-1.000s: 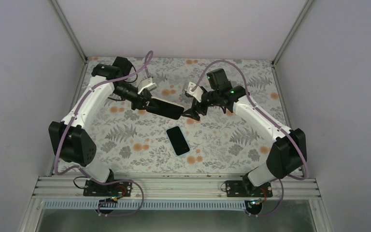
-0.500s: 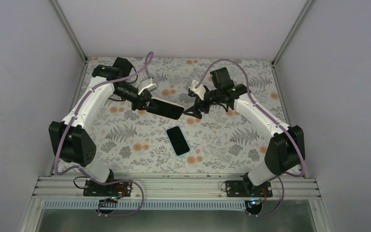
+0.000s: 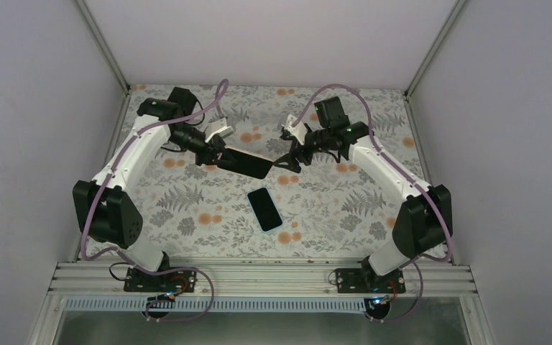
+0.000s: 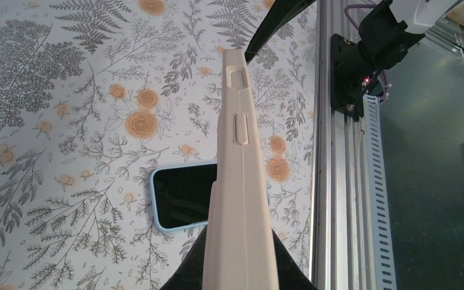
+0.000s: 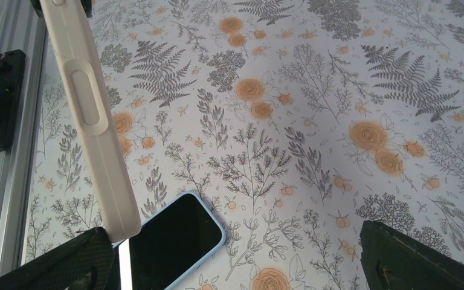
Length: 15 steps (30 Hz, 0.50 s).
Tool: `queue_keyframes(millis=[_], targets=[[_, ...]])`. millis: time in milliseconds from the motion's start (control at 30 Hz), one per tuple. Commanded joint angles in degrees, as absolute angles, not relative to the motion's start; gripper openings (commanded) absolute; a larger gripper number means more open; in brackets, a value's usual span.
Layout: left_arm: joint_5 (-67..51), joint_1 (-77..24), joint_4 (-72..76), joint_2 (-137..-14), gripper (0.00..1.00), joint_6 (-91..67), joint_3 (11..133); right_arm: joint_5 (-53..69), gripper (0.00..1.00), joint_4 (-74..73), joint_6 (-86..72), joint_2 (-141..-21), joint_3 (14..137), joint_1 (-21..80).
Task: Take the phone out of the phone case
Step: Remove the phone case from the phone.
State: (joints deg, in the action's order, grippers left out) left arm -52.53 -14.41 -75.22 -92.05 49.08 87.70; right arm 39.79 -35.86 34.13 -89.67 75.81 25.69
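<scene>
**YAM arms: body look**

Left arm (image 3: 133, 147) and right arm (image 3: 384, 172): white link shells, chunky black joint housings. A purple cable (image 3: 219, 90) loops along each arm, base to wrist. Green LED (image 3: 348, 131) lit near the right wrist. White camera bracket (image 3: 219, 129) at each wrist. Black base plates (image 3: 154, 279). Fingers (image 5: 417, 266) matte black, finely textured.

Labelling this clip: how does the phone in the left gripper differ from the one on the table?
The held phone has a cream case; the table phone a light blue one. The held phone is up in the left gripper; the table phone lies flat, screen up. Both screens are dark.
</scene>
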Motion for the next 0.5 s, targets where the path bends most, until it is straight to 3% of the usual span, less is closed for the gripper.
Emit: queue_keyframes(millis=[0, 467], targets=[[-57.1, -14.7, -76.6, -90.5, 0.02, 51.1, 88.6, 38.4, 1.00, -33.6, 32.0, -90.9, 77.4, 25.1], [-56.9, -16.1, -77.8, -88.5, 0.02, 51.2, 88.2, 31.7, 1.00, -31.4, 30.8, -94.2, 80.1, 25.0]])
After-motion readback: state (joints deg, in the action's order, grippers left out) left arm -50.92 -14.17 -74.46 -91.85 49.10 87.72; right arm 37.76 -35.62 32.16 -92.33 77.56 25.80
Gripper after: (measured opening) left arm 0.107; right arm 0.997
